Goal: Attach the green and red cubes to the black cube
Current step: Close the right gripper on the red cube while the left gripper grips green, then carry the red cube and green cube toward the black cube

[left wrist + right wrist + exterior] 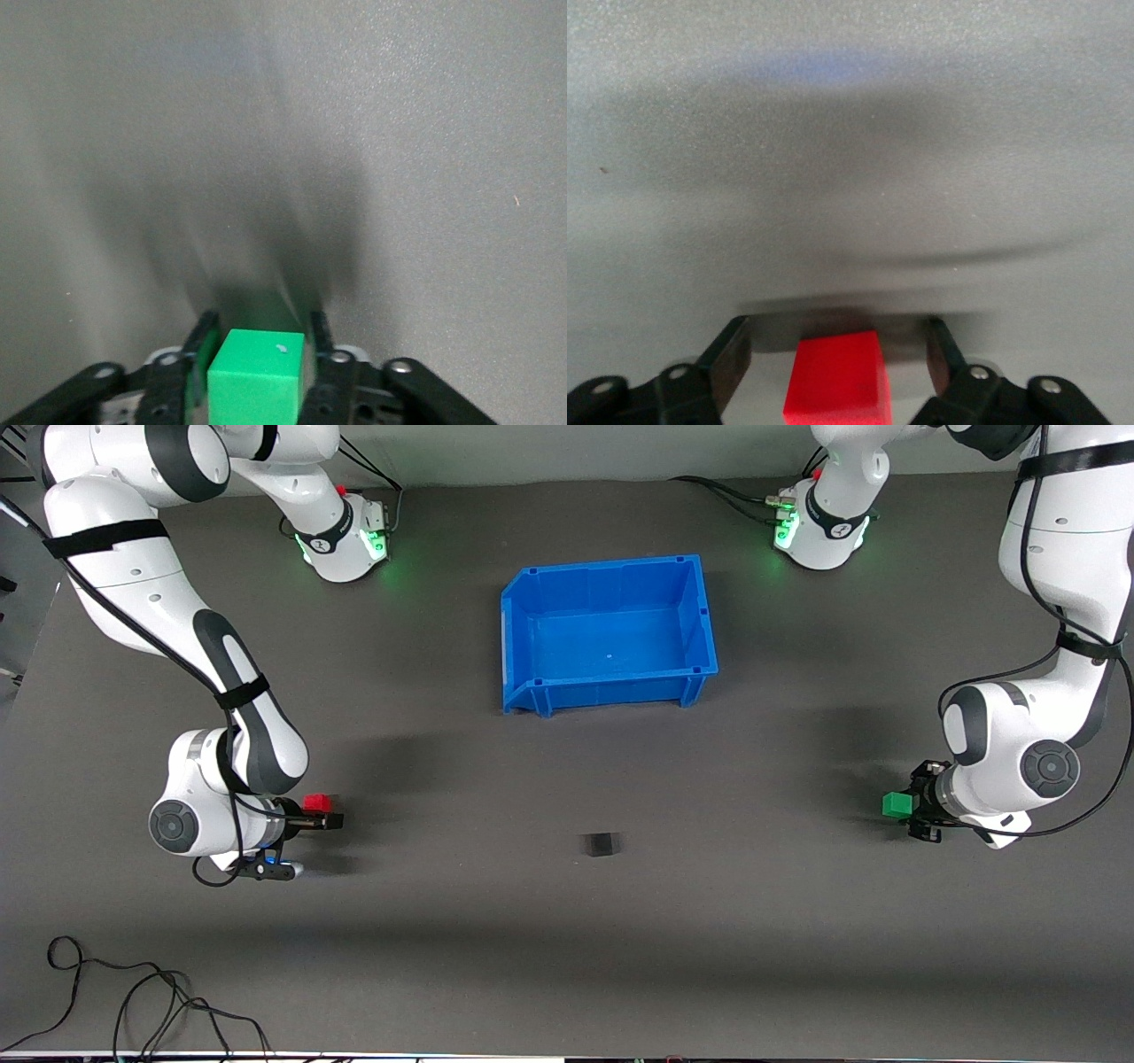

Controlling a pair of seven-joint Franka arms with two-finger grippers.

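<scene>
Grey matting covered the desk [797, 921], and I saw loose cables [133, 1001] at its near edge and an empty blue bin [608, 633] mid-desk. Nearer the camera than the bin lay the matte black cube [601, 844]. My left hand [912, 808] was closing on the green cube [259, 374] at its end. My right hand [321, 813] had fingers [728, 356] apart around the red cube [837, 375].

green cube [257, 376] and red cube [837, 378] cut off at wrist views' edges
</scene>
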